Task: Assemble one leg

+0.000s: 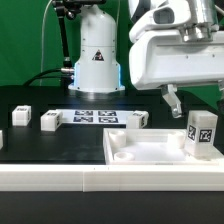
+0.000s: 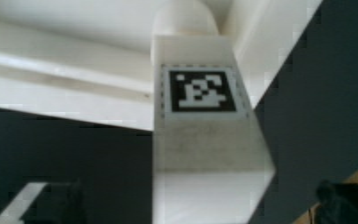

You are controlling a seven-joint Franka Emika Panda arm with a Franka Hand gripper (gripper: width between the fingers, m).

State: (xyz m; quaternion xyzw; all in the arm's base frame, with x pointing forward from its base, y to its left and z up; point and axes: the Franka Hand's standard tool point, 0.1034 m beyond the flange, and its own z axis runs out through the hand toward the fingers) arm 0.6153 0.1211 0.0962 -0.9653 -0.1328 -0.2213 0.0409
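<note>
The gripper (image 1: 172,102) is hanging spread and empty above the tabletop (image 1: 140,155). The leg (image 1: 203,135) is standing upright at the tabletop's corner on the exterior view's right. I judge it light, rigid, smooth plastic, best pinched across its flat sides, midway up.

No words, brands or numbers are legible. Square black-and-white fiducial tags stand on the leg (image 2: 206,130), the marker board (image 1: 96,117) and loose white parts (image 1: 50,121) on the counter (image 1: 40,98). A black triangular sign (image 1: 97,55) marks the robot base (image 1: 97,72).
</note>
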